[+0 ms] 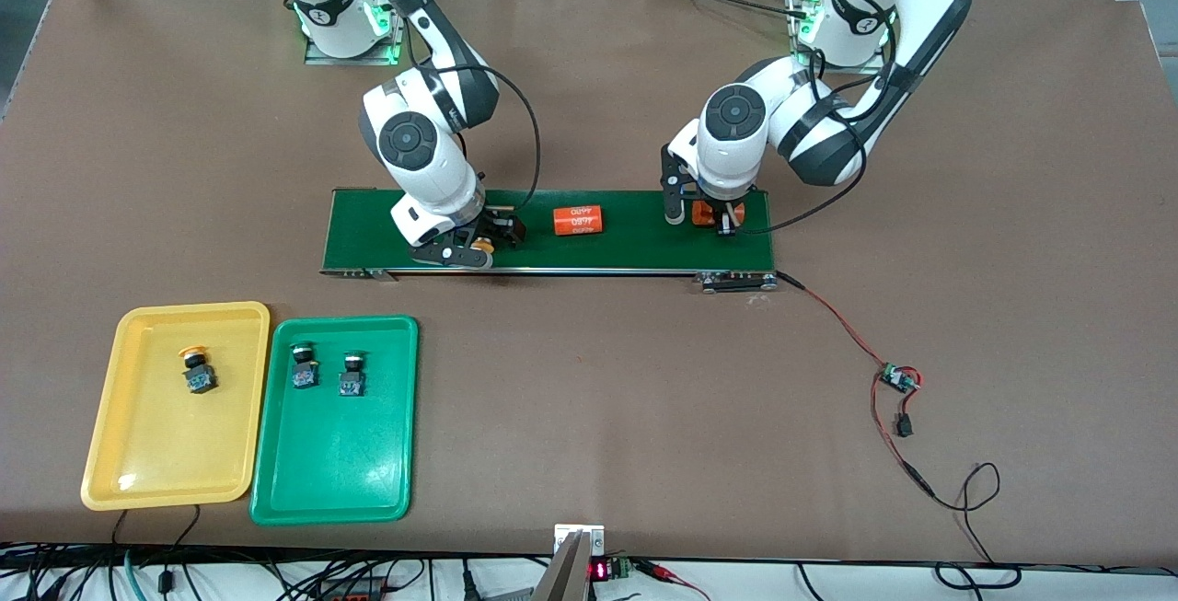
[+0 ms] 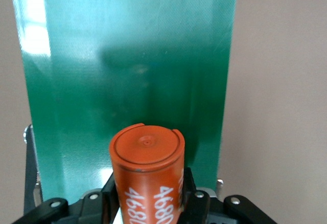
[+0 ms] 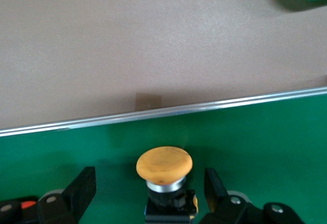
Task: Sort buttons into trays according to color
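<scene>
The yellow tray (image 1: 138, 477) is seen in the corner of the table at the right arm's end, by the edge nearest the front camera. One button with a yellow-orange cap (image 1: 195, 369) is held in it, in the part of the tray farther from that camera. The green tray (image 1: 331, 472) is laid just beside the yellow one, toward the left arm's end. Two more buttons (image 1: 303, 366) (image 1: 351, 374) are set side by side in it, near its rim farther from the camera.

The conveyor belt (image 1: 626, 247) is stretched across the middle of the table. The right gripper (image 1: 479, 247) is lowered over the belt's end toward the right arm's end. Its fingers (image 3: 82, 185) are spread on either side of the fourth button (image 3: 164, 165). This button, topped by a yellow-orange cap, is stood upright on the belt, and a gap is seen on each side of it.

A loose orange cylinder (image 1: 577, 219) with white print is laid on its side at mid-belt. At the belt's other end the left gripper (image 1: 707, 214) is pressed onto a gripped orange cylinder (image 2: 148, 170), which is pinched between its fingers above the belt.

A small circuit board (image 1: 897, 378) with red and black wires is placed on the bare table toward the left arm's end.
</scene>
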{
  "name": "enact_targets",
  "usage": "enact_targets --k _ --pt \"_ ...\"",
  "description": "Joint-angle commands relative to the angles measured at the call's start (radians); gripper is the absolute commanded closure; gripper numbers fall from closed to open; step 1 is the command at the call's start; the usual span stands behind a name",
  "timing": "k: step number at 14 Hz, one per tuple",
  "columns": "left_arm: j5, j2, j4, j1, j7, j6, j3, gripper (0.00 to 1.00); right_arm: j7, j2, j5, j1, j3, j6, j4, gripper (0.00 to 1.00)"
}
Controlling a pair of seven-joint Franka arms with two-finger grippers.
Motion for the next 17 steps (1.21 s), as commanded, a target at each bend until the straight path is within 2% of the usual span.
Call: enact_targets --k 1,3,5,7,9,11,12,16,17 --pt "0.035 0.032 0.051 -0.008 0.023 0.000 0.014 0.00 -0.015 -0.012 -0.011 0.009 -0.013 0.011 -0.011 0.63" --pt "0.021 -0.013 0.067 -0.008 0.022 -0.001 0.016 0.00 -0.050 -0.018 -0.011 0.000 -0.016 0.007 -0.010 0.85" --pt "0.018 -0.088 0.087 -0.007 0.019 -0.009 0.032 0.00 -0.111 -0.033 -0.011 -0.026 -0.020 -0.005 -0.004 0.91" --pt "-0.076 -0.169 0.091 -0.007 0.016 -0.010 0.060 0.00 -0.171 -0.059 -0.011 -0.061 -0.021 -0.056 0.013 0.91" --pt "-0.219 -0.229 0.112 -0.008 0.014 -0.045 0.144 0.00 -0.278 -0.070 -0.011 -0.127 -0.021 -0.167 0.094 0.91" --pt "-0.348 -0.254 0.178 -0.008 0.004 -0.131 0.227 0.00 -0.383 -0.053 -0.009 -0.204 -0.021 -0.273 0.208 0.90" --pt "-0.382 -0.260 0.208 -0.008 0.001 -0.162 0.265 0.00 -0.436 -0.044 -0.009 -0.248 -0.021 -0.300 0.246 0.86" --pt "-0.450 -0.266 0.258 -0.112 -0.162 -0.237 0.526 0.00 -0.745 0.029 -0.003 -0.435 -0.020 -0.294 0.314 0.86" --pt "-0.476 -0.271 0.262 -0.114 -0.226 -0.260 0.564 0.00 -0.795 0.055 -0.003 -0.466 -0.020 -0.300 0.343 0.86"
